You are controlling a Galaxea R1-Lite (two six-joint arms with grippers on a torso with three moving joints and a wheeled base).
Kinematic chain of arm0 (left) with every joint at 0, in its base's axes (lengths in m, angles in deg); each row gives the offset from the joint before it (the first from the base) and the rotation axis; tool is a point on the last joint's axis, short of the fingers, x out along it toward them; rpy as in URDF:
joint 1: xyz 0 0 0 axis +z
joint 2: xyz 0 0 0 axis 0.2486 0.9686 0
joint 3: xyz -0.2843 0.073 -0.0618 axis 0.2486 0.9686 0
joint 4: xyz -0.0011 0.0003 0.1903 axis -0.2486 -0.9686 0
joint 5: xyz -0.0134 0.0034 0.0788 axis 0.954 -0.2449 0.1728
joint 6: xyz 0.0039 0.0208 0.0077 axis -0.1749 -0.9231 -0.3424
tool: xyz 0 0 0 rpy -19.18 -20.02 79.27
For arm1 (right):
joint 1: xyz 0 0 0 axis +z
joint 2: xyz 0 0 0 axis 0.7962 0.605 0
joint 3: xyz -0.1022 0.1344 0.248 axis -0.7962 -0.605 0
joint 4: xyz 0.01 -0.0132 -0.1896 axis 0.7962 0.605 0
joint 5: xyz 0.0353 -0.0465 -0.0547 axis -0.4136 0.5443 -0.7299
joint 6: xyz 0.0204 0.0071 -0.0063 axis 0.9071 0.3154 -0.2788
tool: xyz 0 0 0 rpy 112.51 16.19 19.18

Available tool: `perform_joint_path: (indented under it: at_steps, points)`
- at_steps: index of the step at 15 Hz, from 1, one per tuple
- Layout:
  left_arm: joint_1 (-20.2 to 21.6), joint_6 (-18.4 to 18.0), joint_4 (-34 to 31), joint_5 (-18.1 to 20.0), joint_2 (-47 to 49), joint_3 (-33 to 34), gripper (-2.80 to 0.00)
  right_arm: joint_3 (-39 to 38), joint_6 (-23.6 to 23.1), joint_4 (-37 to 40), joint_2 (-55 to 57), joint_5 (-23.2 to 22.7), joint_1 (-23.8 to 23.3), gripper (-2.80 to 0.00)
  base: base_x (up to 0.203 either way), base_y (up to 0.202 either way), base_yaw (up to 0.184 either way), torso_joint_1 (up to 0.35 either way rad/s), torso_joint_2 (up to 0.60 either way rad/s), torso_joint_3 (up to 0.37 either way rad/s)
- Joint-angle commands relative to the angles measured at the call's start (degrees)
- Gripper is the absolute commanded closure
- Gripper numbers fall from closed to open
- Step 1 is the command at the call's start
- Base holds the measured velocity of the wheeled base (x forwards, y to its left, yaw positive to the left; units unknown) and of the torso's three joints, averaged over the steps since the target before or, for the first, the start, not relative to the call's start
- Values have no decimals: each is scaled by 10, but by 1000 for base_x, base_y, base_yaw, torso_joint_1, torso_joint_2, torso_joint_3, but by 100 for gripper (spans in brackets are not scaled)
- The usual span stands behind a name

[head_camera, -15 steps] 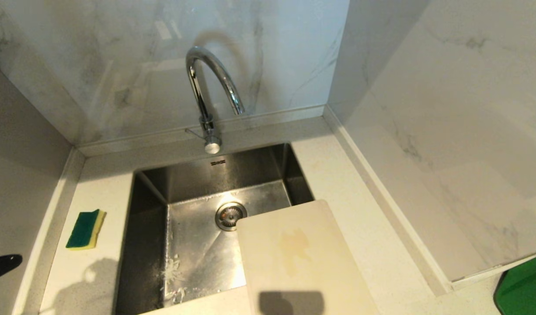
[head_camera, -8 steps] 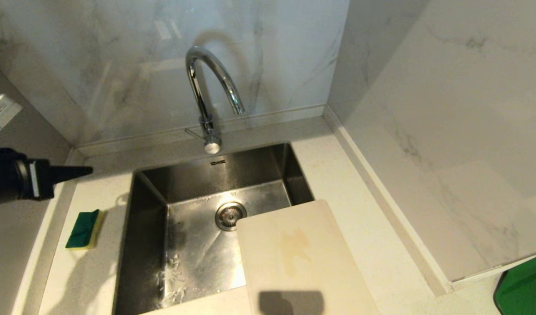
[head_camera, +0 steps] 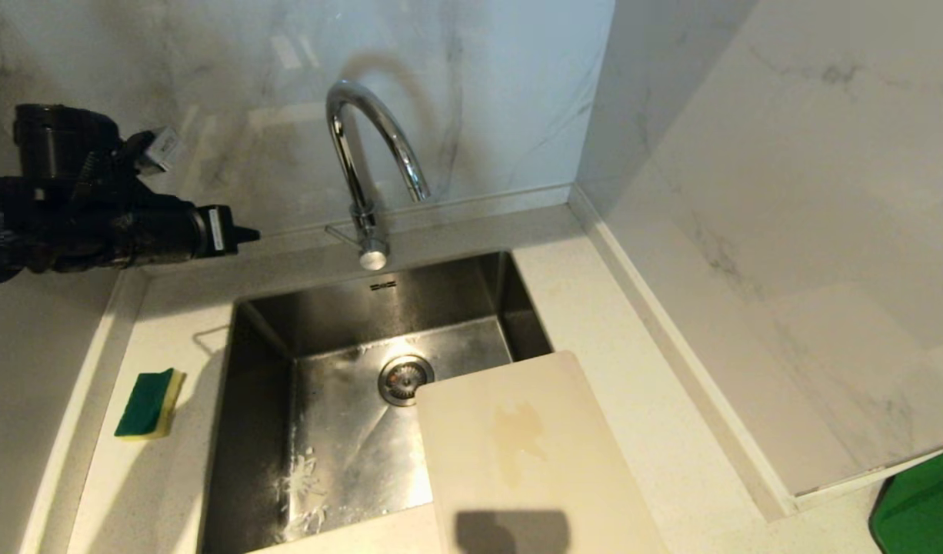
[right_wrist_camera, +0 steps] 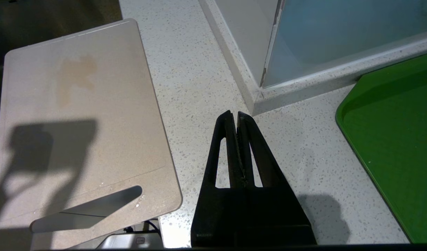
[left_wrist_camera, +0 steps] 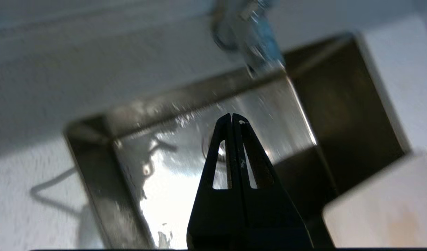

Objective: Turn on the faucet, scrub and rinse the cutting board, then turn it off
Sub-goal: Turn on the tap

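The chrome gooseneck faucet (head_camera: 368, 165) stands behind the steel sink (head_camera: 348, 454), its slim lever (head_camera: 341, 230) pointing left at the base. No water runs. The cream cutting board (head_camera: 518, 462), with a yellowish stain, lies over the sink's right front corner and the counter. My left gripper (head_camera: 248, 231) is shut and empty, held slanting down in the air left of the faucet, a short way from the lever. In the left wrist view the left gripper (left_wrist_camera: 232, 116) points over the sink toward the blurred faucet (left_wrist_camera: 255, 42). My right gripper (right_wrist_camera: 233, 115) is shut, parked above the counter right of the cutting board (right_wrist_camera: 77, 115).
A green-and-yellow sponge (head_camera: 150, 403) lies on the counter left of the sink. Marble walls close in behind and on the right. A green tray (right_wrist_camera: 394, 139) sits at the counter's right end. The drain (head_camera: 404, 378) is in the sink floor.
My left arm has come in from the left edge and swung forward and rightward, sinking a little, toward the faucet, still shut. The right arm, board and sponge have not moved.
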Motion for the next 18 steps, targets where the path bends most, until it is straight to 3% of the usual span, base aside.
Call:
perform_joint_path:
  at_steps: [1,6,9,12,18]
  points:
    - [-3,15,-20,-16,92,-96,0,0,0,0,0,0,-1,0,0,0,0,0,0,0]
    - [-9,72,-110,-28,211,-329,0,0,0,0,0,0,-1,0,0,0,0,0,0,0]
    - [-31,91,-86,-31,263,-329,0,0,0,0,0,0,0,0,0,0,0,0,0,0]
    - [-41,116,38,-81,309,-328,0,-1,0,0,0,0,0,0,0,0,0,0,0,0]
    - [-43,108,44,-98,306,-328,0,0,0,0,0,0,0,0,0,0,0,0,0,0]
